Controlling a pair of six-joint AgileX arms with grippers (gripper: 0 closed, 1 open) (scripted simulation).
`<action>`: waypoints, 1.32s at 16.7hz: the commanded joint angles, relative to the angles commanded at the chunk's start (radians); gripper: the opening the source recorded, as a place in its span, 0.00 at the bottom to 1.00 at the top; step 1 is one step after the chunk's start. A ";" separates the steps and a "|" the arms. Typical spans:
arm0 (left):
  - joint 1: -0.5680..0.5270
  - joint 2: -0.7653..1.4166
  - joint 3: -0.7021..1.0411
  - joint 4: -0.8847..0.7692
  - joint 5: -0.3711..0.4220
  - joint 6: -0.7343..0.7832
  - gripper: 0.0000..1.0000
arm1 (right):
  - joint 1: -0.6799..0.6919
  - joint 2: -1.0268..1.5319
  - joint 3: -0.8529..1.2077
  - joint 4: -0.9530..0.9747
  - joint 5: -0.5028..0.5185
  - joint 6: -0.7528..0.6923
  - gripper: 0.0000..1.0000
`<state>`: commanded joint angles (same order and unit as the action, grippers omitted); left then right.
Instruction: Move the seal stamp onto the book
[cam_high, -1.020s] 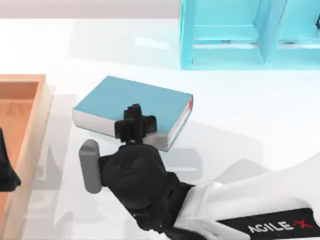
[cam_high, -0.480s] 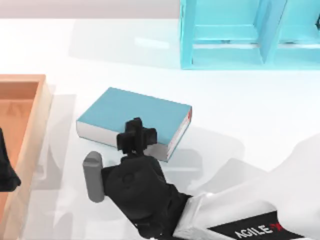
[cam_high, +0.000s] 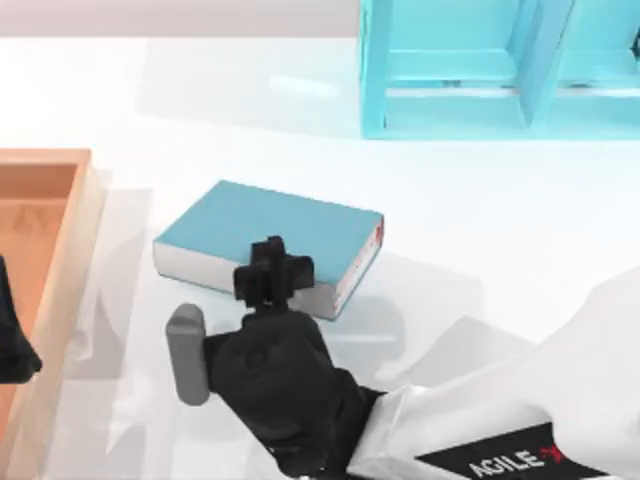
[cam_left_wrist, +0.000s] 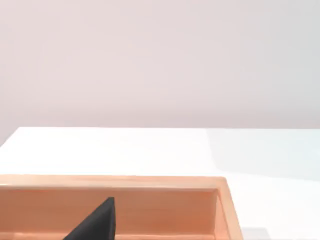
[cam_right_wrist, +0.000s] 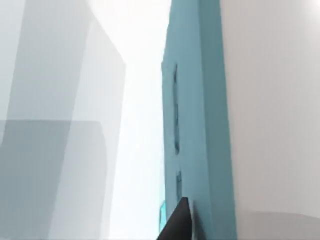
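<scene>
Down near the middle of the worktop lay the book, a thick teal hardcover with white page edges and a red mark at its 3 o'clock corner, tilted. Over its 6 o'clock edge hung the right pincer, its black fingers bunched over the cover and the page edge; whether they were spread or closed, or held anything, I could not tell, and the seal stamp itself I could not make out among them. If it was there, it sat hidden under the black fingers. Judging by what such a stamp is, it ought to be light and rigid, with a glossy round knob that could slip, so the square block would seem the safer place to pinch, and the broad flat cover would give it a steady seat once level. A grey cylinder stood out from the wrist at 8 o'clock of the book. The left pincer was parked at the worktop's 9 o'clock edge over the wooden tray, and a light-blue shelf unit stood at 1 o'clock.
</scene>
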<state>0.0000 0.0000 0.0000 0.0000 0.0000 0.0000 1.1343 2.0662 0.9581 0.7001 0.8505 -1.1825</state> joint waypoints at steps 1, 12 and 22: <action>0.000 0.000 0.000 0.000 0.000 0.000 1.00 | 0.000 0.000 0.000 0.000 0.000 0.000 0.60; 0.000 0.000 0.000 0.000 0.000 0.000 1.00 | 0.000 0.000 0.000 0.000 0.000 0.000 1.00; 0.000 0.000 0.000 0.000 0.000 0.000 1.00 | 0.203 -0.052 -0.035 -0.231 0.157 0.197 1.00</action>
<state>0.0000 0.0000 0.0000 0.0000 0.0000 0.0000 1.3372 2.0139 0.9233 0.4695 1.0077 -0.9859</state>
